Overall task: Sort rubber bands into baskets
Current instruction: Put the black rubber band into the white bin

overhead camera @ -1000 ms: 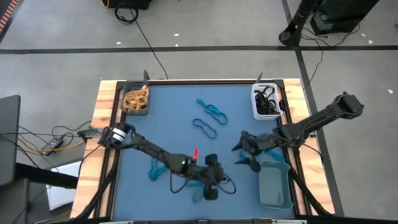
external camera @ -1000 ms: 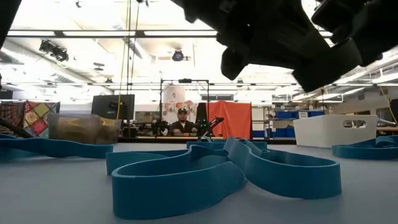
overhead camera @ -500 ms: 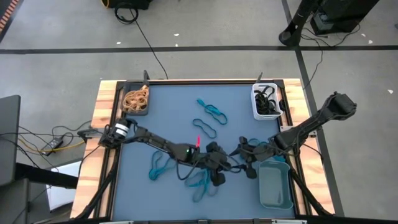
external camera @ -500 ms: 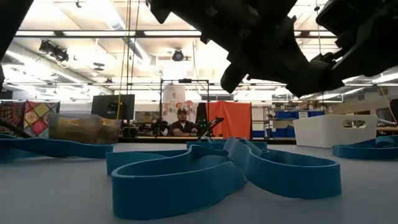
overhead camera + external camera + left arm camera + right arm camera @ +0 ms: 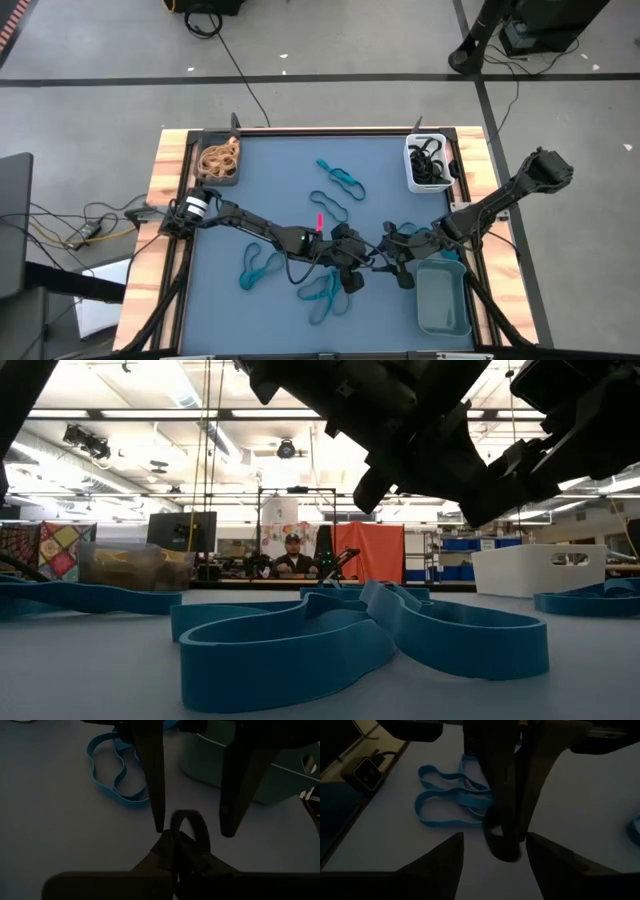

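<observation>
2 grippers meet in the high view: the left gripper [image 5: 352, 268] and right gripper [image 5: 392, 258], almost touching near the grey-teal basket [image 5: 441, 300]. The risk is a fumbled handover. The low view shows blue bands [image 5: 360, 635] lying loose below both arms. In the left wrist view, pinched jaws hold a black band [image 5: 190, 827] between the right's spread fingers [image 5: 152, 780]; an early release would drop it. The white basket [image 5: 427, 165] sits far right.

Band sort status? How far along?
Done: tan bands in the dark basket, black bands in the white basket. In hand: left gripper shut on a black band, between the open right gripper, apparently a handover. Left: blue bands on the table; grey-teal basket looks empty.
</observation>
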